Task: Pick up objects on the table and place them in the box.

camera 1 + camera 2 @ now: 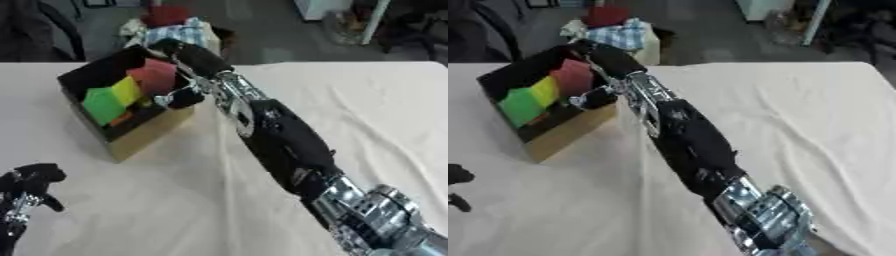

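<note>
Toward the upper left of the frame, my right hand [184, 95] reaches over the near right corner of the box [144, 135], my arm running up from the lower right across the cloth-covered worktop [367, 110]; whether those fingers are released or clenched I cannot tell, since they are dark against the box's dark inside; the box stands on the worktop and holds a green block [102, 104], a yellow block [128, 90] just beside it and a red block [154, 76] next to my hand, with something orange [122, 119] lower down; my left hand [26, 187] rests at the lower left edge, fingers curled and grasping nothing.
</note>
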Available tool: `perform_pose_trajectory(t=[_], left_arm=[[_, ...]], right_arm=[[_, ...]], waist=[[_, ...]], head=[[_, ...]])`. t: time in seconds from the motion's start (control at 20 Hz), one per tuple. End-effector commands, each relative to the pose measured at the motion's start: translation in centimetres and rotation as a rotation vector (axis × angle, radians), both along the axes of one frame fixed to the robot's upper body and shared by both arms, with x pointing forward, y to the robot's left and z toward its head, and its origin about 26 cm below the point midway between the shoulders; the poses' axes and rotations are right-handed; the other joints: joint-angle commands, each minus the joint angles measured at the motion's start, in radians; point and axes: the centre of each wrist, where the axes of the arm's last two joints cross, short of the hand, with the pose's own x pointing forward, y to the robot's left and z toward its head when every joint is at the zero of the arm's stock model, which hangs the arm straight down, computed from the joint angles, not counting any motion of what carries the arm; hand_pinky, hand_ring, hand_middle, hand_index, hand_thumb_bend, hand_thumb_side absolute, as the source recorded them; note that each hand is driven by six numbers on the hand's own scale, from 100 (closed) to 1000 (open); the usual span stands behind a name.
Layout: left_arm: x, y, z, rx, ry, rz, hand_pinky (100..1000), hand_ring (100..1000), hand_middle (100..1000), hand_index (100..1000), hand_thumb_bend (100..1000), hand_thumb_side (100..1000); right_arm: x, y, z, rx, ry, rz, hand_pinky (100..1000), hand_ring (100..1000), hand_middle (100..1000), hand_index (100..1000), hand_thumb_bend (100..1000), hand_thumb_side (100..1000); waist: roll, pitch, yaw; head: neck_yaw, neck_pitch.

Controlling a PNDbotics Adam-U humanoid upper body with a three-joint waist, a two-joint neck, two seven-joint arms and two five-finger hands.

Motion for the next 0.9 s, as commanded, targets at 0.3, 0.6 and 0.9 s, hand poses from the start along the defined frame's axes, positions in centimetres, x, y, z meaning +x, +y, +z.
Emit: perform_pose_trajectory(t=[0.3,0.6,0.9], left_arm=[[0.2,0.3,0.9,-0.002,-0.034,0.016,436,725,617,709,403,624],[0.1,1.2,0.7,-0.009,-0.032,0.074,436,730,618,708,405,621],[-0.1,2.0,0.5,-0.013,-0.029,0.127,436,733,620,707,404,620]], right_arm=[[-1.2,0.0,4.3,0.035,-0.069,0.133,821,851,892,960,307,471],[-3.9,-2.4,7.9,0.218,-0.046,0.284,793,799,801,912,212,441],[-7.7,-6.5,8.9,0.506,-0.054,0.324,769,754,741,864,110,379]], waist=[[-0.005,-0.023,-0.032],[-0.007,-0.03,-0.092],[-0.008,-0.032,-0.144]], head=[[0.025,-0.009],[0.084,0.006],[0.13,0.025]])
